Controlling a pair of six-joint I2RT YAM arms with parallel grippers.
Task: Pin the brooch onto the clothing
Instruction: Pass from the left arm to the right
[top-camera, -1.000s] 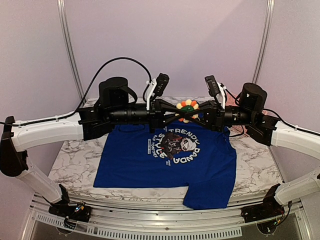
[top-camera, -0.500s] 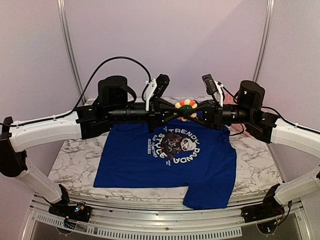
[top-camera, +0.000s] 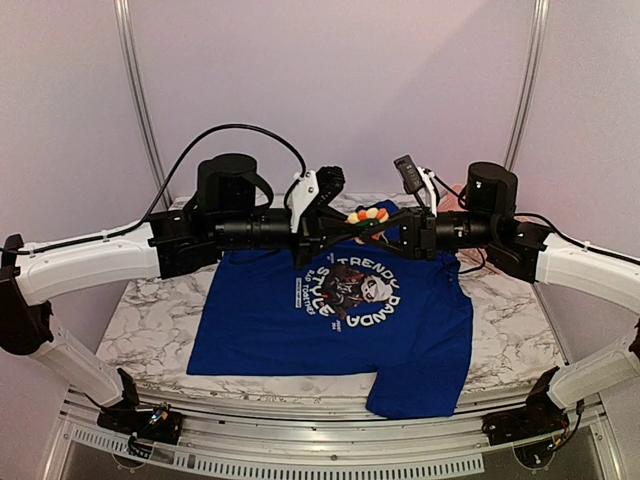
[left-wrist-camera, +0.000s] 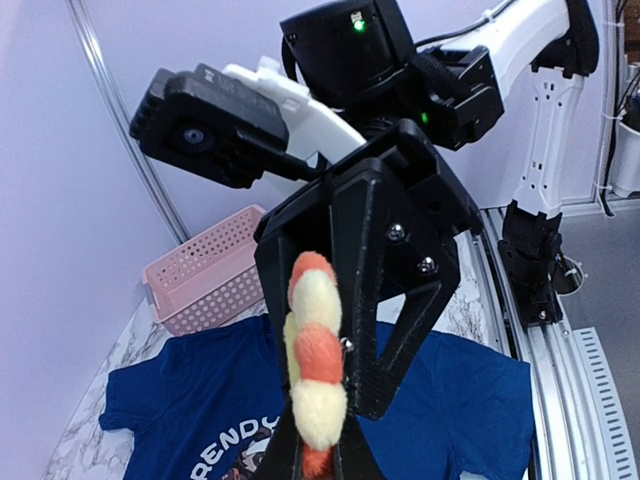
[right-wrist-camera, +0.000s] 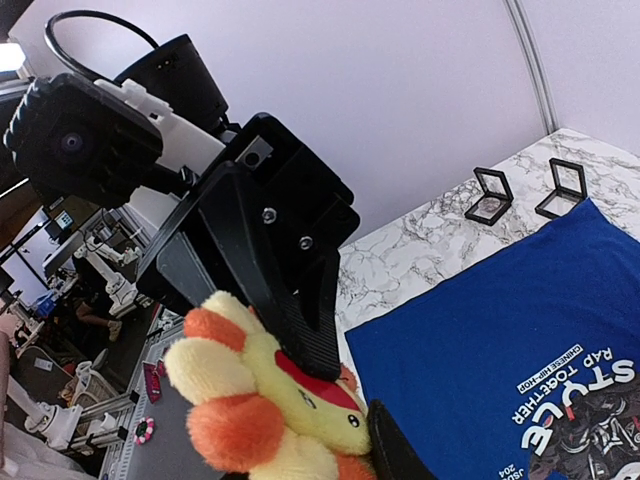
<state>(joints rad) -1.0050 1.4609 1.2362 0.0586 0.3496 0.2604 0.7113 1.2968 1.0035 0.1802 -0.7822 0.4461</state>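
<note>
Hovering above the clothing (top-camera: 300, 335), the left hand (top-camera: 358, 222) is clamped on the brooch (top-camera: 368, 213)

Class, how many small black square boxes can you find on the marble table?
2. In the right wrist view both stand side by side on the table, beyond the T-shirt's edge: one box, the other box. More may be hidden.

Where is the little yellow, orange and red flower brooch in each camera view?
Top external: yellow, orange and red flower-shaped brooch, upper centre.
Left wrist: brooch lower centre, edge-on.
Right wrist: brooch lower left, face showing.
Shared landmark: royal blue T-shirt, visible in all three.
</note>
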